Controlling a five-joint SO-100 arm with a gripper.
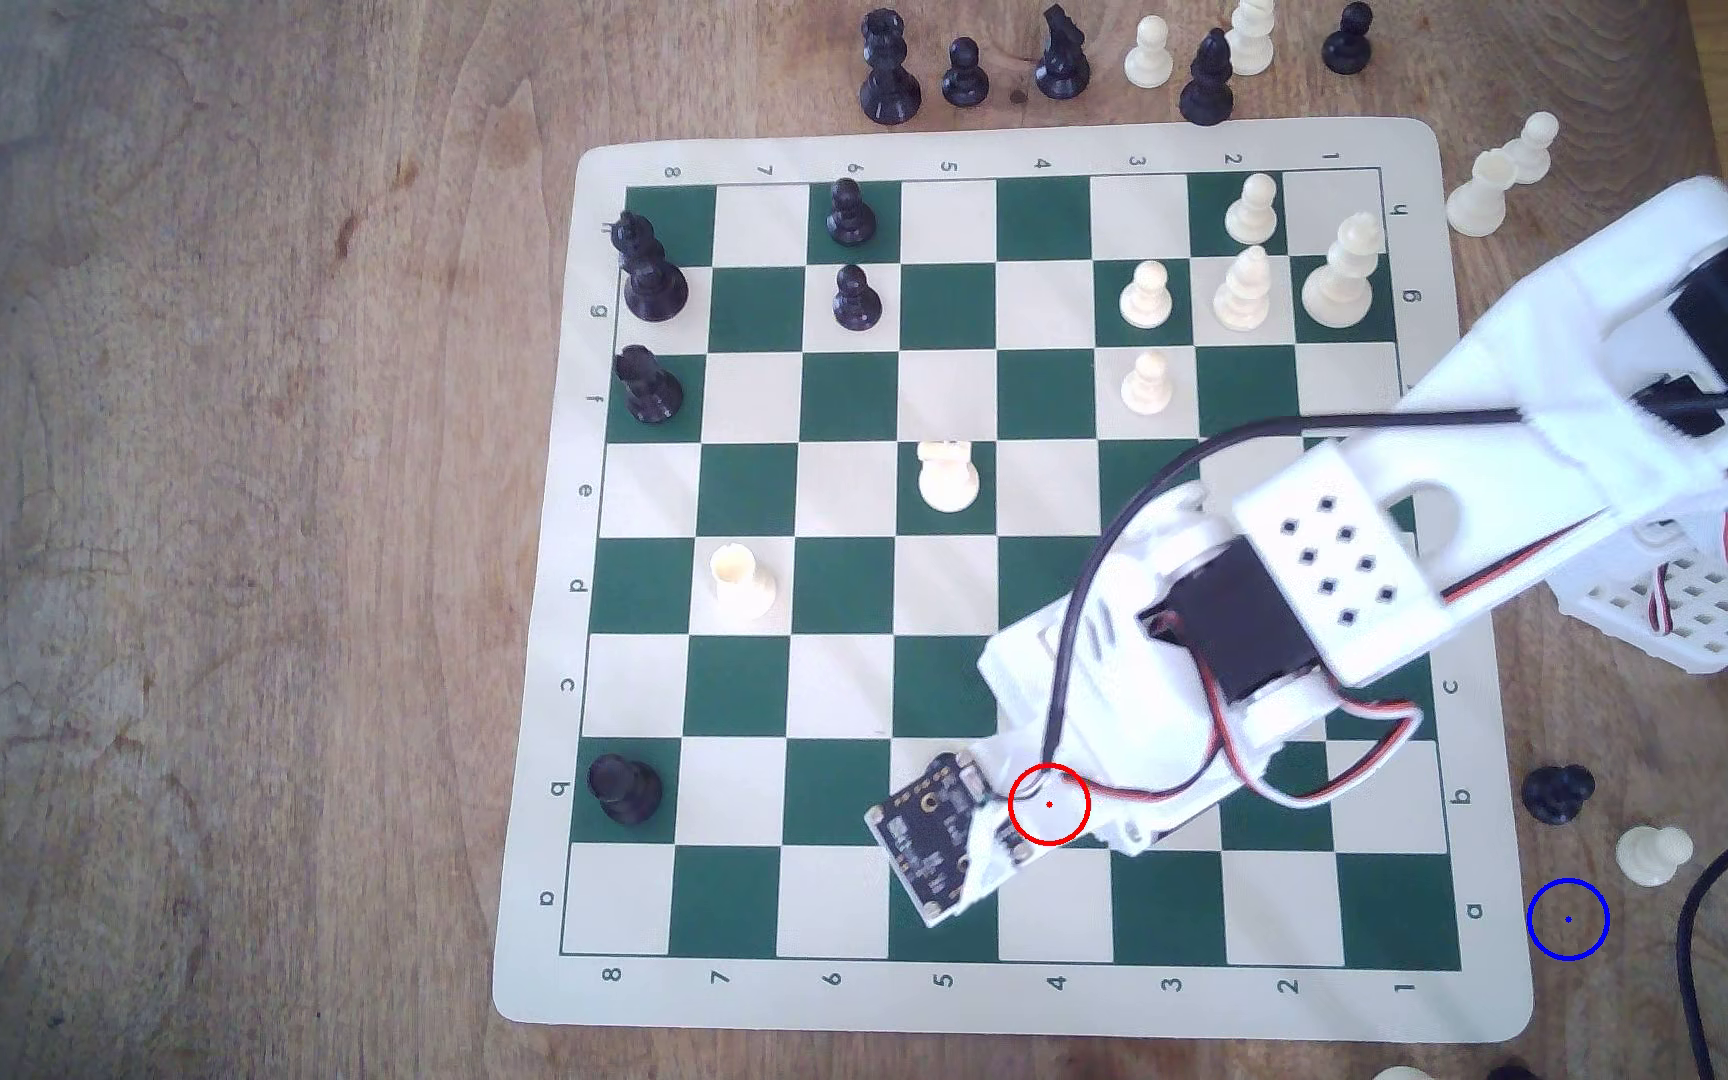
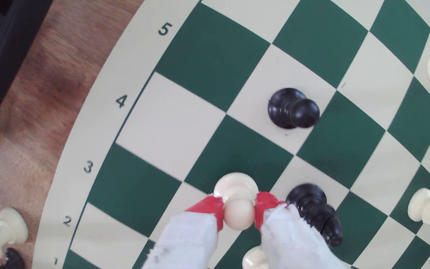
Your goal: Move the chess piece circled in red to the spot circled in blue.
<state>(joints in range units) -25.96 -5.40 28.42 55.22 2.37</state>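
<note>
The chess piece circled in red is a small cream pawn [image 2: 235, 182] with a ball head, its base over a green square. My gripper [image 2: 239, 208] has its red-tipped fingers [image 2: 210, 207] pressed on both sides of the pawn's head, shut on it. In the exterior view the red ring [image 1: 1049, 804] lies over my wrist on row b, column 4. The spot circled in blue [image 1: 1567, 919] is bare brown wood just off the board's corner at the exterior view's lower right.
A black piece [image 2: 312, 207] stands close beside one finger, and a black pawn [image 2: 292, 108] is one square further on. Near the blue ring sit a black piece [image 1: 1558, 791], a cream piece [image 1: 1655, 852] and a black cable [image 1: 1712, 903].
</note>
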